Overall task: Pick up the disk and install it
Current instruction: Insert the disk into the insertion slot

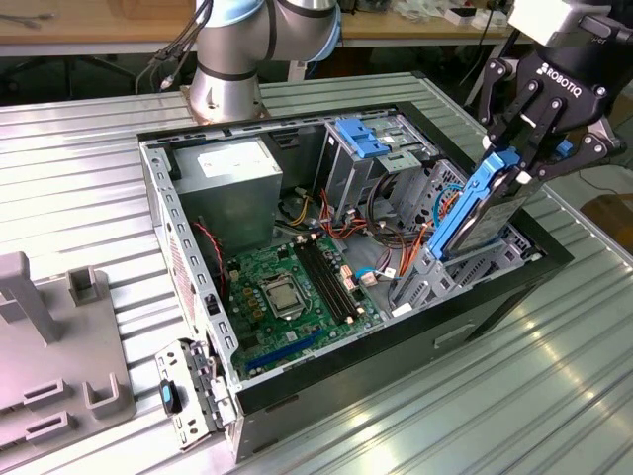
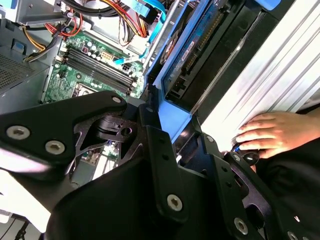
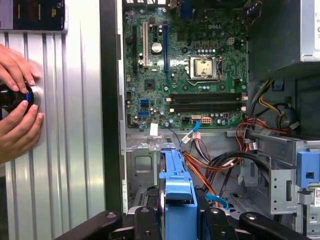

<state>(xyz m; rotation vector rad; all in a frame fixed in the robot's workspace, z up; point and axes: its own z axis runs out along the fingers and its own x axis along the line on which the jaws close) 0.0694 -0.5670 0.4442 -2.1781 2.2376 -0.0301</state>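
Gripper (image 1: 519, 158): upper right of the exterior view, fingers closed narrow on the upper end of the disk (image 1: 477, 208) and bearing its weight.

Disk location: right of centre in the exterior view, raised over the open computer case (image 1: 163, 213), near the case's right-hand wall. It touches nothing but the fingers at its upper end.

Governing relation: the disk hangs below the fingers. Its long axis runs steeply, the gripped end leaning toward the frame's right and the free end pointing down and toward the frame's left. The free end sits at the mouth of the grey drive cage (image 1: 420, 287), just beside the motherboard (image 1: 287, 287). Whether it has entered the cage cannot be told. In the first wrist view the blue carrier (image 3: 177, 197) appears edge-on between the fingers, pointing toward the cage.

A person's hands (image 3: 17, 125) rest on the ribbed table (image 3: 65, 150) outside the case, around a dark knob (image 3: 12, 97), well apart from the disk
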